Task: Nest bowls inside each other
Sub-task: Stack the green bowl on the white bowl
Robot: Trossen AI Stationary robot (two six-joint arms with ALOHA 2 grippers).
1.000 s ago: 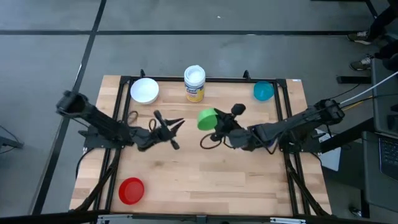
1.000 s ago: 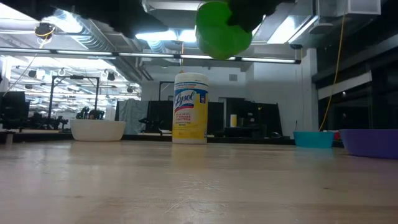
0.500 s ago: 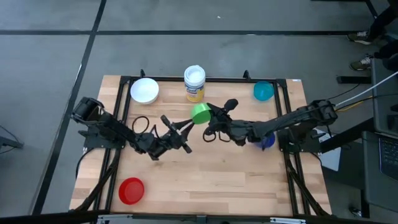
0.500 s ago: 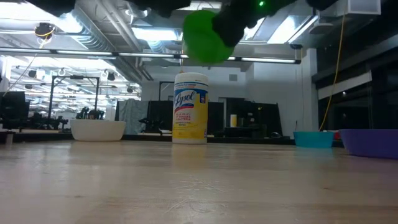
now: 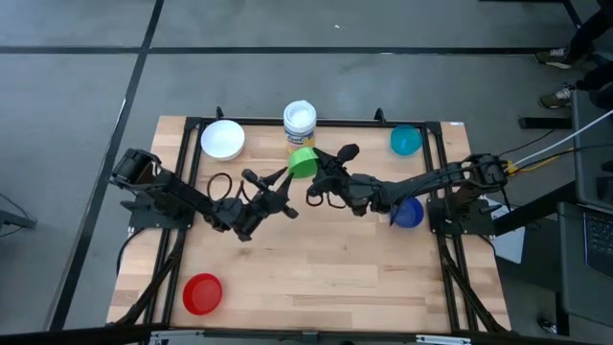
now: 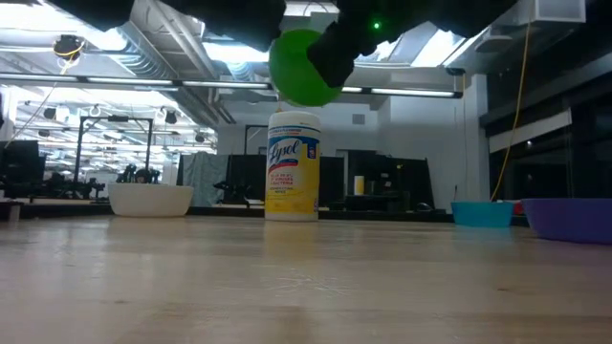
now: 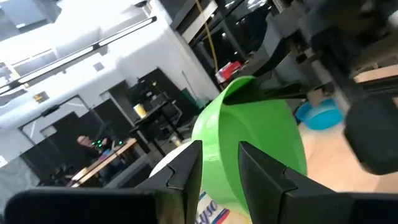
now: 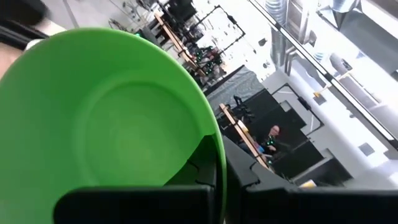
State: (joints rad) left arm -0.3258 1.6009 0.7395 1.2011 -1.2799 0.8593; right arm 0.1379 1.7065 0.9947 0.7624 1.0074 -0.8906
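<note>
The green bowl (image 5: 303, 161) hangs high above the table's middle, close to the jar, tipped on its side (image 6: 298, 65). My right gripper (image 5: 320, 172) is shut on it and comes from the table's right. My left gripper (image 5: 285, 192) stands open just left of the bowl; in its wrist view its fingers (image 7: 186, 168) frame the bowl's outer wall (image 7: 249, 143). The white bowl (image 5: 222, 139), teal bowl (image 5: 406, 141), dark blue bowl (image 5: 409, 213) and red bowl (image 5: 202, 293) each sit on their bases on the table. My right gripper pinches the green bowl's rim (image 8: 214, 146), one finger inside the bowl (image 8: 199, 163) and one outside. The fingers lie about level and come from the table's right. The bowl is lifted clear, on its side, its inside toward my right wrist. My left gripper: whether it touches the bowl, I cannot tell.
An upright white-lidded jar with a yellow label (image 5: 300, 125) stands at the far edge, just beyond the green bowl. A black frame rail (image 5: 335, 122) borders the wooden table. Bare wood lies along the near middle (image 5: 326, 278).
My right gripper has carried the green bowl toward the table's left and far edge, nearer the jar, and the bowl has turned in the hold. My left gripper has moved toward the right, up to the bowl.
</note>
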